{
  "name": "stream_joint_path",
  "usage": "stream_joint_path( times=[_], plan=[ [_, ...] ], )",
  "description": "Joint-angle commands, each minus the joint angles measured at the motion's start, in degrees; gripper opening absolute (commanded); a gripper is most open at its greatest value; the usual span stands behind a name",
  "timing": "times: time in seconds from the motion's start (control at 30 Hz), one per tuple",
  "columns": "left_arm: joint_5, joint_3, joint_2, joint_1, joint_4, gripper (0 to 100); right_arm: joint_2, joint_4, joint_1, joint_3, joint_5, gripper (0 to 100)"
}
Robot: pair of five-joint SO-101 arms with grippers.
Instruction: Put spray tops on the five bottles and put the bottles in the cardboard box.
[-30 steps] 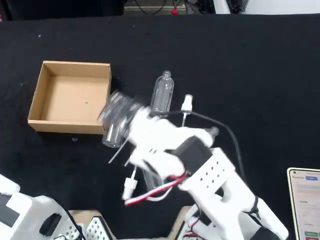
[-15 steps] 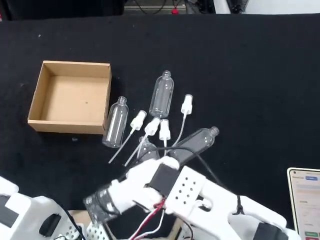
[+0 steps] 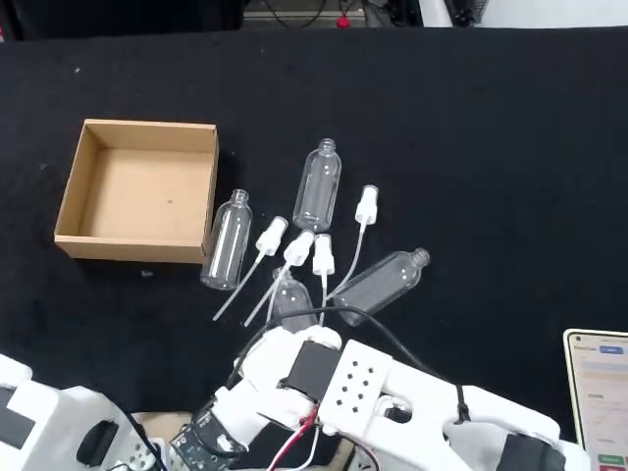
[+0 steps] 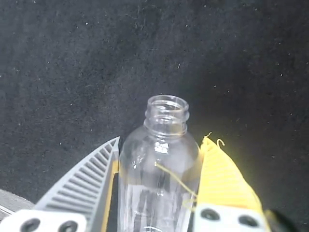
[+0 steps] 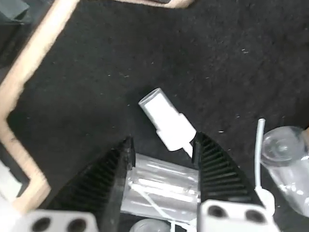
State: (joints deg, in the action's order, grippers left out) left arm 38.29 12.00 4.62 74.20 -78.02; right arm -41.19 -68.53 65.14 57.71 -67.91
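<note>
My left gripper [image 4: 161, 140] is shut on a clear open-necked bottle [image 4: 163, 164], held over black cloth. My right gripper [image 5: 163, 140] is part open and empty, with another clear bottle [image 5: 161, 186] lying crosswise on the cloth beyond its black fingers. A white spray top [image 5: 166, 123] lies on the cloth just past them. The right arm [image 3: 343, 383] is folded at the table's near edge. Further bottles lie at the middle [image 3: 228, 240], [image 3: 318, 184], [image 3: 385, 282], and one [image 3: 292, 302] is partly under the arm. Several spray tops [image 3: 298, 247] lie among them. The cardboard box [image 3: 69, 191] stands open to their left.
A wooden board edge [image 5: 29, 58] runs beside the right gripper. A further bottle [image 5: 285, 164] and a thin white tube [image 5: 260, 154] lie close to it. A tablet [image 3: 599, 392] sits at the near right. The left arm's base [image 3: 39, 422] is at the near left.
The right arm has swung back from over the bottles beside the box to the table's near edge. The bottles and spray tops it covered now show.
</note>
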Motion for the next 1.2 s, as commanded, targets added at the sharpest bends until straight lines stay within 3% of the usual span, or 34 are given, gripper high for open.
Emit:
stream_joint_path(
  times=[0.0,0.47,1.17],
  plan=[
    [0.35,-2.68,0.62,0.66,-0.26,16,-1.45,2.11,0.97,0.13,-2.2,19.4],
    [0.35,-2.59,0.44,1.45,-0.35,16,-0.92,7.03,0.79,3.74,-4.84,19.4],
    [0.35,-2.59,0.44,1.89,-0.35,16,21.14,14.77,-3.16,-2.86,-5.63,19.1]
  ],
)
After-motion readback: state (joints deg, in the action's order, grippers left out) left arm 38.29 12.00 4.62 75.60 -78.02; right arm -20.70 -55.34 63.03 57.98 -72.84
